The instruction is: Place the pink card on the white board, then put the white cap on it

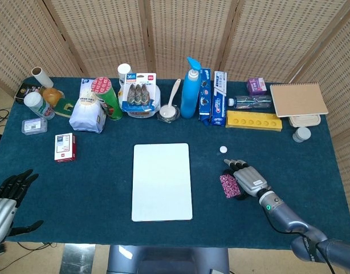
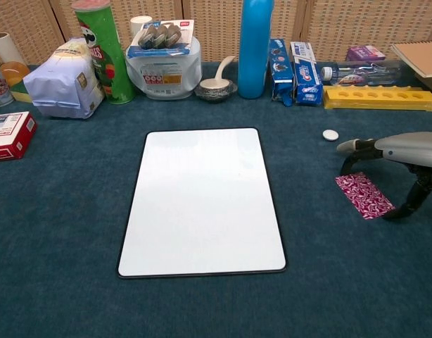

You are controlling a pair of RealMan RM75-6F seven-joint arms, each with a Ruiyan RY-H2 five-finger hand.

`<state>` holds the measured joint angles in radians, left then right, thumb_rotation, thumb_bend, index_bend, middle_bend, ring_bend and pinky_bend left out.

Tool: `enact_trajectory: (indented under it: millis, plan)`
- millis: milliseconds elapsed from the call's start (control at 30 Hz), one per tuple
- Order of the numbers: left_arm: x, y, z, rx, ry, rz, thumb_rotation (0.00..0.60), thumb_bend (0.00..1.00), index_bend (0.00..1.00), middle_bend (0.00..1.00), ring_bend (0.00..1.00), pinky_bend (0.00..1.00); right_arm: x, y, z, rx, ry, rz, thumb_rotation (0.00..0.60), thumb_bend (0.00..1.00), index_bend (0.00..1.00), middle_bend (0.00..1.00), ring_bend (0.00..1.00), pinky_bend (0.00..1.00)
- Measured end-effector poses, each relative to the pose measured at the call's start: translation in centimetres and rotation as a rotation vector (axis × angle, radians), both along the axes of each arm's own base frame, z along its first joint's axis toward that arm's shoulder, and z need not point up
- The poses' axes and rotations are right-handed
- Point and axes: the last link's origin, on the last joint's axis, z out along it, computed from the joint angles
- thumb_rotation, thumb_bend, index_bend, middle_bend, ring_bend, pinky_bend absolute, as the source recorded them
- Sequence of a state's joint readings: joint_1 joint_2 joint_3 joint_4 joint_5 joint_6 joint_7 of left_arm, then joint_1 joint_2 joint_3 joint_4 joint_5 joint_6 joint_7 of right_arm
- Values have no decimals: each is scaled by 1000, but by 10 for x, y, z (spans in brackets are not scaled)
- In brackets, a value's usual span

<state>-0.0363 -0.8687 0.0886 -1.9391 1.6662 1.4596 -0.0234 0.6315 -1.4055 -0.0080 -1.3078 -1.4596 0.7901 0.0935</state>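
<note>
One pink card [image 2: 364, 194], one white board [image 1: 162, 181], one white cap [image 1: 223, 149]

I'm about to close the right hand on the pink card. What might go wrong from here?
The pink card lies flat on the cloth, so the right hand's fingers may push it along rather than lift it. The white cap sits loose just beyond the fingertips; a forward sweep may knock it away.

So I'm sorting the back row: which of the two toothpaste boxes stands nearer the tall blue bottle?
The darker blue toothpaste box, right beside the blue bottle. The white, red and blue box stands on its far side, toward the yellow tray.
</note>
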Motion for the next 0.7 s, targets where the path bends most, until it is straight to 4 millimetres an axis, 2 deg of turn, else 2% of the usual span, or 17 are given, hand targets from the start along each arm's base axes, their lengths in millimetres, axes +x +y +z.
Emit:
enact_trajectory:
  millis: [400, 700]
  plan:
    - [0, -1, 0, -3, -2, 2, 600, 55, 0, 0, 0, 0, 1, 2, 4, -7, -13, 1, 600, 253, 314, 0, 0, 0]
    - [0, -1, 1, -10, -4, 10, 600, 55, 0, 0, 0, 0, 18, 0, 10, -18, -36, 25, 600, 254, 314, 0, 0, 0]
